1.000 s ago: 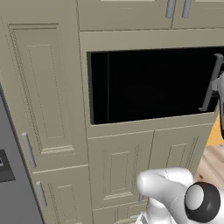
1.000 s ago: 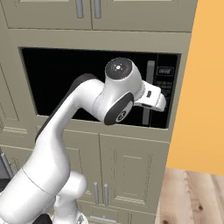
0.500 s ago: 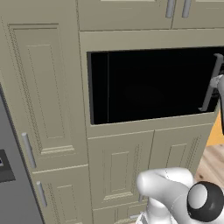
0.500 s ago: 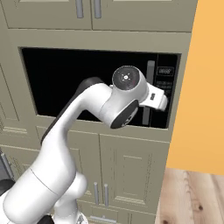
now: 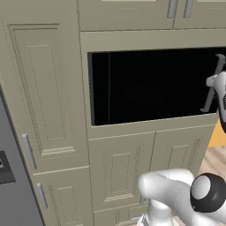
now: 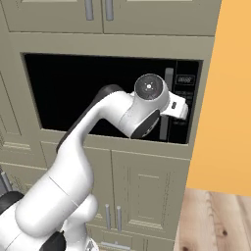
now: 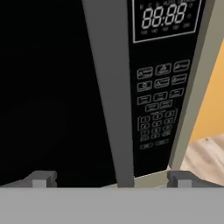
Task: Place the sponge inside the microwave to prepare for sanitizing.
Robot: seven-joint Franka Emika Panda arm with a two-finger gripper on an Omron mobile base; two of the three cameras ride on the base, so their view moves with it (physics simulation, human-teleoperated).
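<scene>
The microwave (image 5: 150,88) is built into the cabinet wall, its glossy black door (image 6: 73,93) shut. A grey vertical handle (image 7: 109,87) runs down the door's right side, beside the black button panel (image 7: 159,109) with its digital display. My gripper (image 7: 111,179) is open and faces the door head-on, with its fingertips (image 7: 41,178) on either side of the handle's middle and nothing held. In the right base view the white hand (image 6: 177,107) is just in front of the handle (image 6: 168,78). The sponge is out of view.
Beige cabinet doors (image 5: 119,167) sit below the microwave and more (image 6: 98,10) above it. A tall cabinet (image 5: 39,101) stands to the left, with a grey appliance (image 5: 6,176) beyond. An orange wall (image 6: 230,98) and wooden floor (image 6: 215,220) lie to the right.
The arm has shifted slightly right, keeping the hand by the handle. The door has stayed shut and the gripper has stayed open.
</scene>
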